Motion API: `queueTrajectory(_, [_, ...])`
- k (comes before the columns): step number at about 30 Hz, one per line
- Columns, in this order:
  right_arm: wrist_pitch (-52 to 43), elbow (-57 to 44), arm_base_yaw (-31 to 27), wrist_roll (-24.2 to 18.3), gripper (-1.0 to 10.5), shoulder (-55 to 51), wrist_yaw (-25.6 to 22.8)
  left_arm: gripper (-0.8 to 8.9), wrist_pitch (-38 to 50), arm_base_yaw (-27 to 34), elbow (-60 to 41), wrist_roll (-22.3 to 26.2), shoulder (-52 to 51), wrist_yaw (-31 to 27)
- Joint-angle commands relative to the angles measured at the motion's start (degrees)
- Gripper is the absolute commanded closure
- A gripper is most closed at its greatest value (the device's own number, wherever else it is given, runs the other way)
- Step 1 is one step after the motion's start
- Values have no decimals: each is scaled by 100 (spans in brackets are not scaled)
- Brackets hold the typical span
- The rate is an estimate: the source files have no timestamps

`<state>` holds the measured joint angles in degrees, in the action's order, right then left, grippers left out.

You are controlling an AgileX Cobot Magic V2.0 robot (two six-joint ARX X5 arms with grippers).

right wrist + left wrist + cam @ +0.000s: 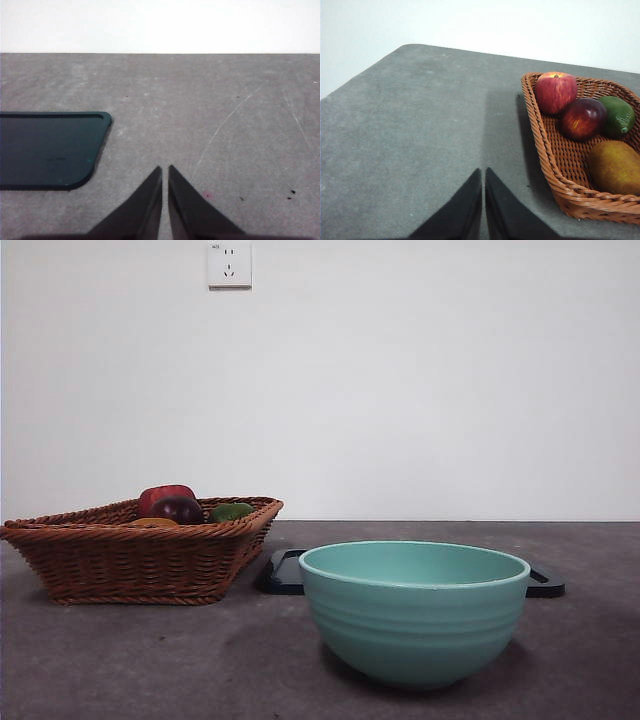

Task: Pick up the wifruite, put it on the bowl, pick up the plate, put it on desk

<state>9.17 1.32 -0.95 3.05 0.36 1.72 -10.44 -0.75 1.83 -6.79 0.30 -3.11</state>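
right gripper (pixel 164 170): jaws together (empty) | black tray (pixel 47 149) beside | desk (pixel 210 100)

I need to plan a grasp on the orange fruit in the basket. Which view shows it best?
The left wrist view: the orange fruit lies mostly in view in the basket. The front view shows only a sliver of it above the basket's rim. The right wrist view does not show it.

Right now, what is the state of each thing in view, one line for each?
Wifruite: lying in the basket, not picked up.
Bowl: upright on the desk, looks empty.
Basket: on the desk, holding four fruits.
Tray: flat on the desk, behind the bowl.
Left gripper: shut, holding nothing, beside the basket.
Right gripper: shut, holding nothing, near the tray.
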Motion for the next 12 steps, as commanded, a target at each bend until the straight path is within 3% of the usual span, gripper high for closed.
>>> queueTrajectory(1, [-68,-35,11,68,932,-15,-7,804,-26,9,-116,-39,-11,-48])
queueTrajectory(12, [-278,-35,11,686,933,-15,258,804,-17,9,-111,-315,-11,52])
